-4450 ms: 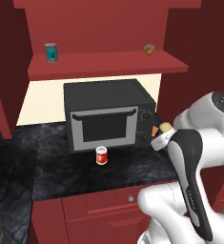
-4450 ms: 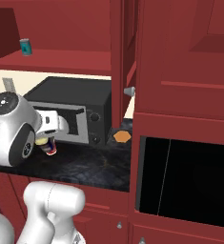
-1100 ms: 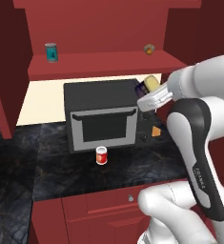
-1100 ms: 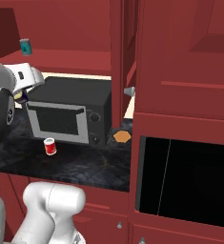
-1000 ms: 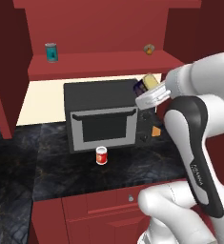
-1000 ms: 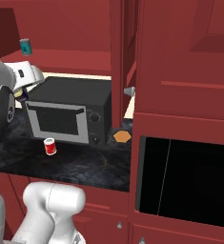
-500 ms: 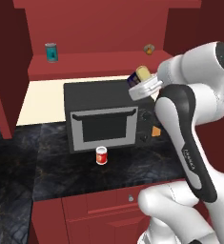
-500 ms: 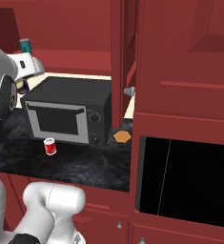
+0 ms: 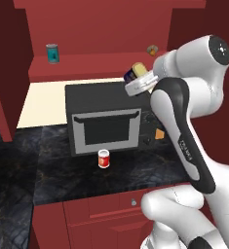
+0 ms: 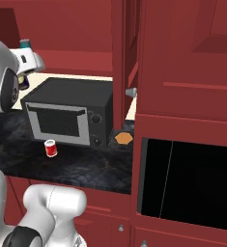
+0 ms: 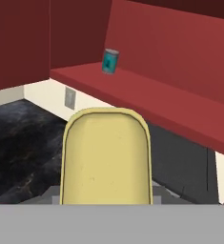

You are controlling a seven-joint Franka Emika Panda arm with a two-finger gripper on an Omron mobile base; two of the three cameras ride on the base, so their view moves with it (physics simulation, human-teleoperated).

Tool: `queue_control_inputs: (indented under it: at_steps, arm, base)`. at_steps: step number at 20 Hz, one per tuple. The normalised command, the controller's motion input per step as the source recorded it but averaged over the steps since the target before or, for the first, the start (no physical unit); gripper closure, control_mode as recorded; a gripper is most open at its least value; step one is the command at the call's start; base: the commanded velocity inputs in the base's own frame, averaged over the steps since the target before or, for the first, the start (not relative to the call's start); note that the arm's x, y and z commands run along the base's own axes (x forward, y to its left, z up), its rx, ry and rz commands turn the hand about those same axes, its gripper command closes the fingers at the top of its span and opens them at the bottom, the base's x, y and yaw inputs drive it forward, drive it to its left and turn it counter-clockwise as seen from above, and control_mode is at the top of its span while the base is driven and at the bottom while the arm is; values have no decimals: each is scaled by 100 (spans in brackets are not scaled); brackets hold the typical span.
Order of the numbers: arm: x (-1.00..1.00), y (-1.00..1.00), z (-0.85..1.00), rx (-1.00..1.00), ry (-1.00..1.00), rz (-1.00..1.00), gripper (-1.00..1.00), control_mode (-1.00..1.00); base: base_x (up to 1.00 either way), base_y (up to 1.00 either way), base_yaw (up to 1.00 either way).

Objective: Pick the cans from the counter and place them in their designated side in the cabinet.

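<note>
My gripper (image 9: 137, 76) is shut on the navy-blue can with the yellow top (image 9: 135, 71), held tilted above the microwave's right top corner, just below the front edge of the cabinet shelf (image 9: 96, 65). In the hand view the can's yellow top (image 11: 105, 157) fills the lower middle and hides the fingertips. The red can with the white band (image 9: 103, 158) (image 10: 50, 148) stands upright on the black counter (image 9: 52, 180) in front of the microwave.
A black-and-grey microwave (image 9: 108, 119) (image 10: 69, 113) sits on the counter under the shelf. A teal can (image 9: 51, 53) (image 11: 110, 61) stands at the shelf's left; a small roundish object (image 9: 152, 49) sits at its right. A tan-orange piece (image 10: 123, 138) lies beside the microwave.
The arm has lifted the navy-blue can from beside the microwave up and to the left, over the microwave's top toward the shelf edge. The red can has stayed put.
</note>
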Motion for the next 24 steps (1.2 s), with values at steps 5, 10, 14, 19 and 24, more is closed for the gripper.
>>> queue_control_inputs:
  at_steps: [5, 10, 14, 19, 24]
  arm:
    - [25, 13, 1, 1, 0, 2, 100, -100]
    - [23, 15, 6, 0, 0, 0, 100, -100]
    - [28, 15, 6, 0, 0, 0, 100, -100]
    - [30, 14, 2, 0, 1, 2, 100, -100]
    - [32, 16, 1, 0, 1, 2, 100, -100]
  base:
    - [0, 0, 0]
    - [0, 0, 0]
    - [0, 0, 0]
    - [0, 0, 0]
    - [0, 0, 0]
